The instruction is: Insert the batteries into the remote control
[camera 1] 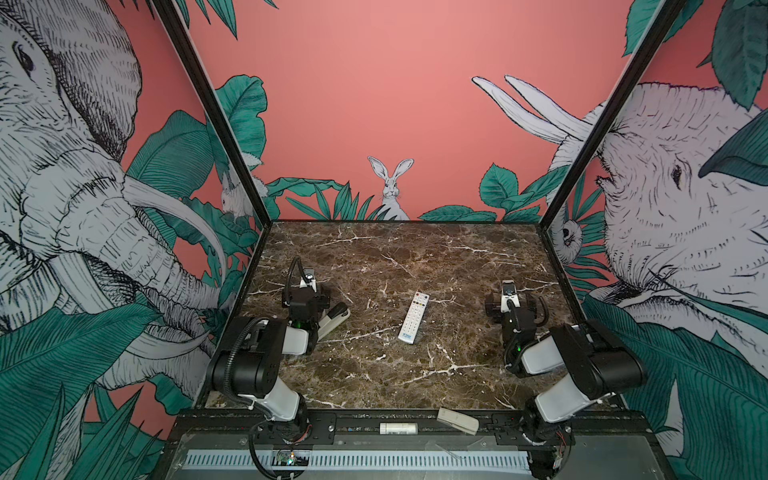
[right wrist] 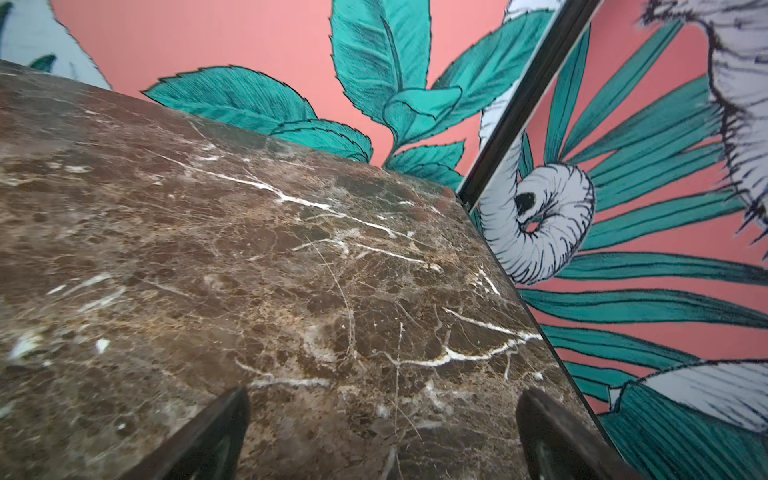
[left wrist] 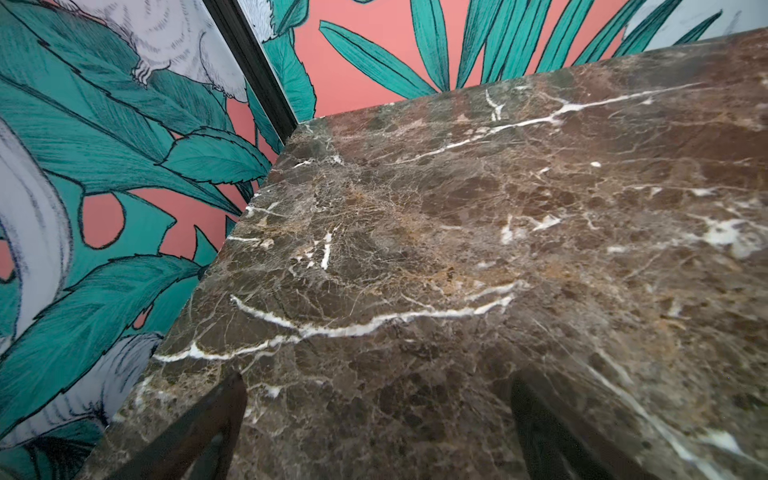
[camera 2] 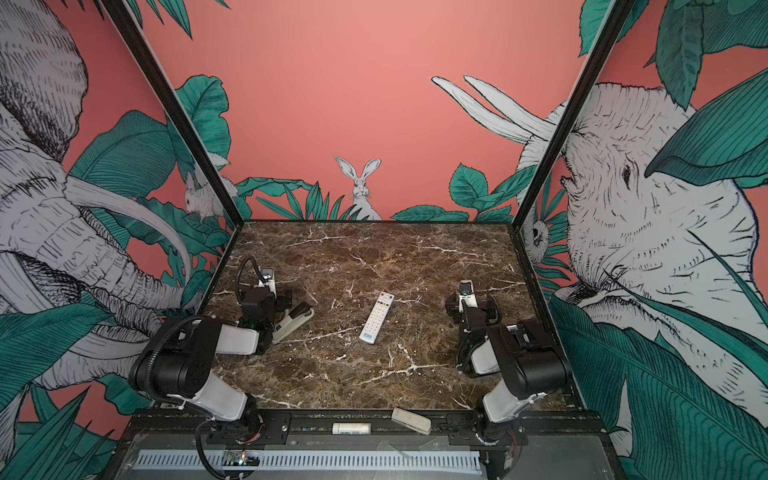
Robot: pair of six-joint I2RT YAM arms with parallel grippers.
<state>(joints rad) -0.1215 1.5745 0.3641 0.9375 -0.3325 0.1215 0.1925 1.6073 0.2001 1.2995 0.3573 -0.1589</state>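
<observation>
The left gripper (left wrist: 378,399) and right gripper (right wrist: 384,415), both spread wide and empty, sit either side of the buttons-up remote control (camera 1: 414,318).

No legible text is showing anywhere. Remote control (camera 1: 414,318) (camera 2: 377,318), lying at centre frame in both top views, is carrying a blue logo patch (camera 1: 407,335) at its lower end; the pale marks inside it are blurring out, not reading as letters. Its buttons (camera 1: 417,309) are showing as small dots only, a few coloured near the upper end, with no digits or symbols resolving. White cylinder (camera 1: 398,428), sitting bottom centre on the black rail (camera 1: 357,426) below the desk (camera 1: 374,257) edge, is showing a thin line of dark print along its side; too small to read. Wrist views are showing no writing.
</observation>
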